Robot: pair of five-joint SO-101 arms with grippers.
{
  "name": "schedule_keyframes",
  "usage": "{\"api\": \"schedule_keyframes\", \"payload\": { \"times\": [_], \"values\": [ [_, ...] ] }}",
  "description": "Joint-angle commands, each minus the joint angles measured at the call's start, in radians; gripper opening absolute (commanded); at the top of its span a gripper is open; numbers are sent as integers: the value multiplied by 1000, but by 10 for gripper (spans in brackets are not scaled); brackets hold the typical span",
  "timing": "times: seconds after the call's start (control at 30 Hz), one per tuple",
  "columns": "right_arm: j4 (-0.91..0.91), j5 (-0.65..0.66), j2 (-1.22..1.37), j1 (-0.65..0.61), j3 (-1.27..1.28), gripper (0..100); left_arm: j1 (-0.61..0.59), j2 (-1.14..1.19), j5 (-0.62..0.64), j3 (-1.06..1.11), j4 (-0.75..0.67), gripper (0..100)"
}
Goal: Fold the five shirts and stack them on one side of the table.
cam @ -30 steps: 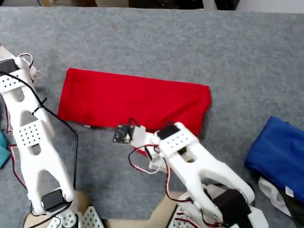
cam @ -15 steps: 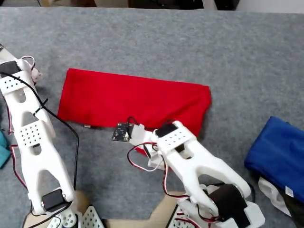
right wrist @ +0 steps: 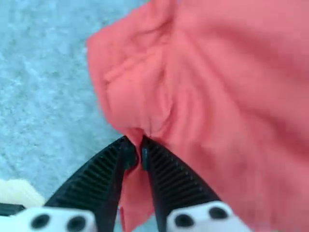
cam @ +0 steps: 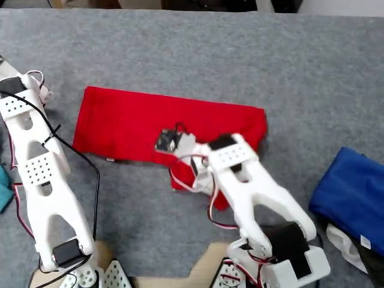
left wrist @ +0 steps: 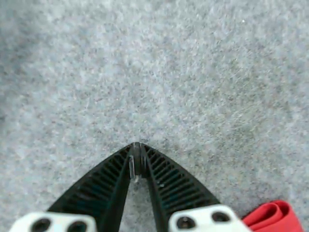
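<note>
on grey table (cam: 240, 60), right tool (right wrist: 136, 147) pinches red shirt (cam: 129, 123).

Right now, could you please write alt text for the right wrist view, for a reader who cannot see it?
The right gripper is shut on a bunched fold of the red shirt, seen from close above. The rumpled edge of the shirt lies against the gray table beside it.

White plastic shells with grids of small holes cover the left arm (cam: 37, 171) and right arm (cam: 259, 193), with black motors (cam: 66, 252) near the bases. Red, black and white wires (cam: 191, 183) trail alongside. The left pincer (left wrist: 135, 150) and right pincer (right wrist: 135, 147) have black ribbed fingers on white mounts with screw holes (left wrist: 41, 224).
</note>
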Motion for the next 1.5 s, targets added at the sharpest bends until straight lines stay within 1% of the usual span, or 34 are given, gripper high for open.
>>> {"api": "schedule_keyframes", "payload": {
  "times": [0.0, 0.1, 0.23, 0.4, 0.53, 0.67, 0.73, 0.9, 0.93, 0.97, 1.0, 1.1, 1.17, 1.2, 1.27, 1.33, 1.37, 1.4, 1.47],
  "values": [
    [114, 64, 4, 18, -219, 3, 12, -21, 2, -46, -14, 23],
    [203, 112, 73, 56, -403, 3, 12, -19, 2, -46, -14, 23],
    [288, 195, 231, 111, -656, 3, 12, -19, 2, -46, -14, 23],
    [368, 298, 443, 137, -937, 3, 12, -19, 2, -46, -14, 23],
    [408, 385, 587, 139, -1113, 4, 12, -19, 2, -46, -15, 23],
    [410, 446, 708, 142, -1219, 9, 12, -19, 2, -46, -15, 23],
    [416, 473, 753, 142, -1247, 67, 12, -19, 2, -46, -15, 23],
    [431, 473, 771, 166, -1319, 371, 12, -19, 2, -46, -15, 24],
    [431, 471, 771, 176, -1340, 419, 12, -19, 2, -46, -15, 24],
    [433, 465, 769, 188, -1360, 452, 14, -19, 2, -46, -15, 24],
    [446, 459, 769, 200, -1385, 461, 14, -19, 2, -46, -15, 24],
    [555, 453, 769, 214, -1484, 424, 14, -19, 2, -46, -15, 24],
    [641, 453, 769, 219, -1540, 367, 14, -19, 2, -46, -15, 24],
    [674, 453, 769, 217, -1560, 323, 14, -19, 2, -46, -15, 24],
    [700, 436, 769, 217, -1577, 188, 14, -19, 3, -46, -15, 24],
    [697, 358, 771, 217, -1583, 15, 14, -22, 3, -46, -15, 24],
    [697, 321, 773, 216, -1577, 4, 12, -22, 5, -46, -15, 24],
    [697, 276, 776, 214, -1575, 42, 11, -24, 2, -46, -15, 24],
    [692, 166, 776, 217, -1577, 51, 2, -24, 5, -46, -15, 25]
  ]
}}
